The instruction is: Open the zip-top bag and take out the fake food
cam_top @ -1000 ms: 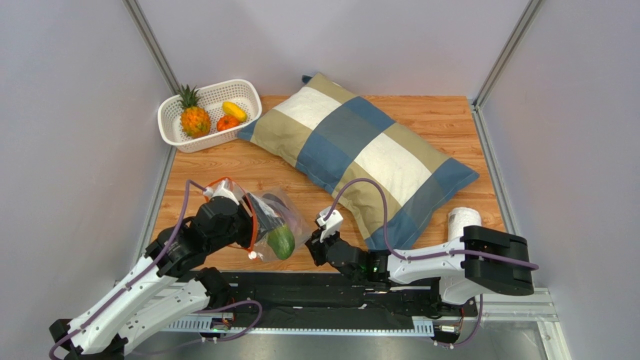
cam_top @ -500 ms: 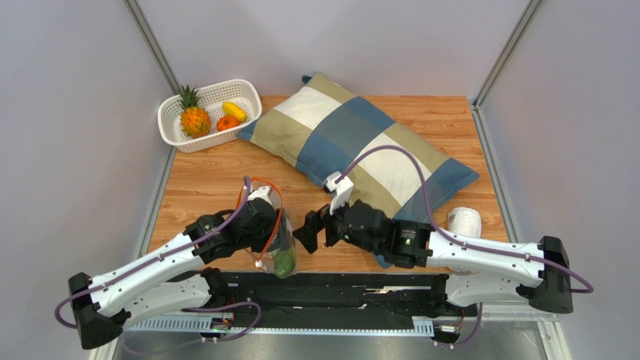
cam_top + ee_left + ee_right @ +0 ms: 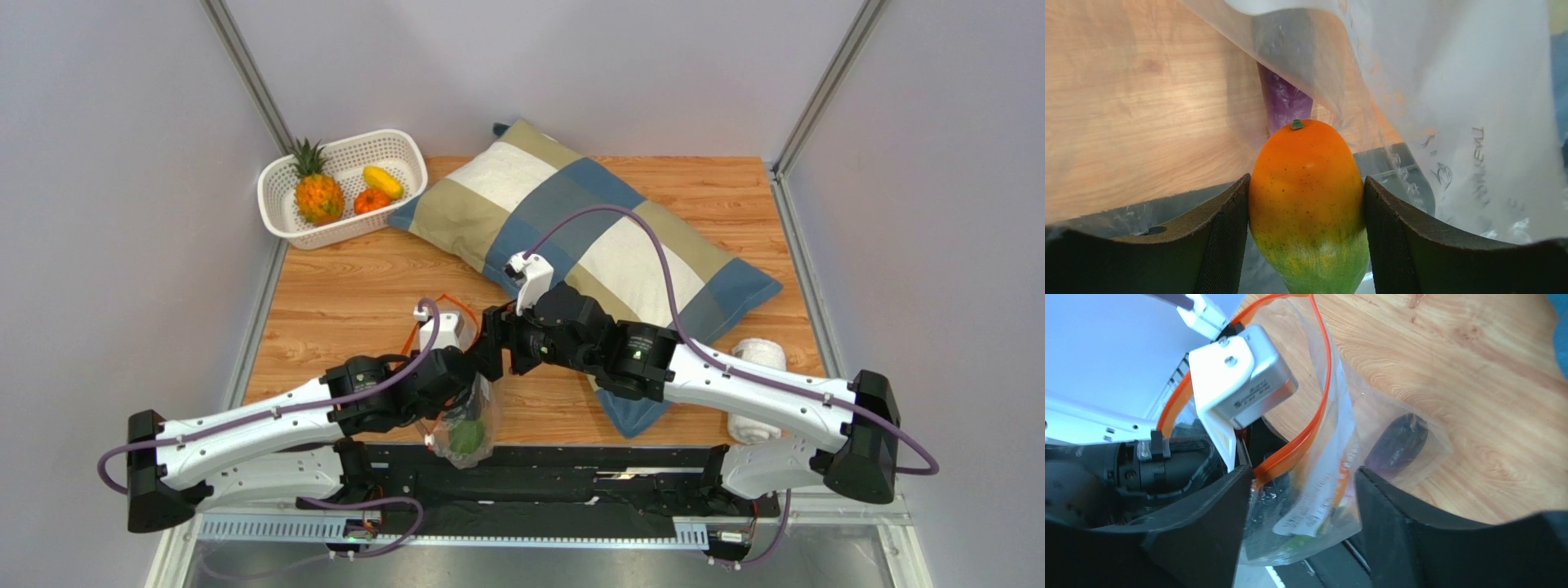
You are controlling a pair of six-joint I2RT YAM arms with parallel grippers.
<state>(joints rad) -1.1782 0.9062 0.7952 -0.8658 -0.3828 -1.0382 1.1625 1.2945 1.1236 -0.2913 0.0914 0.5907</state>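
Wooden table (image 3: 356,294) boxed by pale grey walls. Across its far half, a plaid pillow (image 3: 589,245); at the far left corner, a white perforated basket (image 3: 285,218) with pineapple (image 3: 318,194), yellow piece (image 3: 383,181) and orange-red round fruit (image 3: 372,201). Near the right edge, a white roll (image 3: 758,361). By the near edge, left of middle, the zip-top bag (image 3: 472,423), mouth upward, orange-red strip looped round the left wrist. Left gripper (image 3: 1306,180) down inside it, clamped on the mango (image 3: 1306,184), both fingers touching its sides. Beyond the mango, purple eggplant (image 3: 1283,104) within the plastic. Right gripper (image 3: 1303,471) spread wide either side of the bag's rim, not closed on it.
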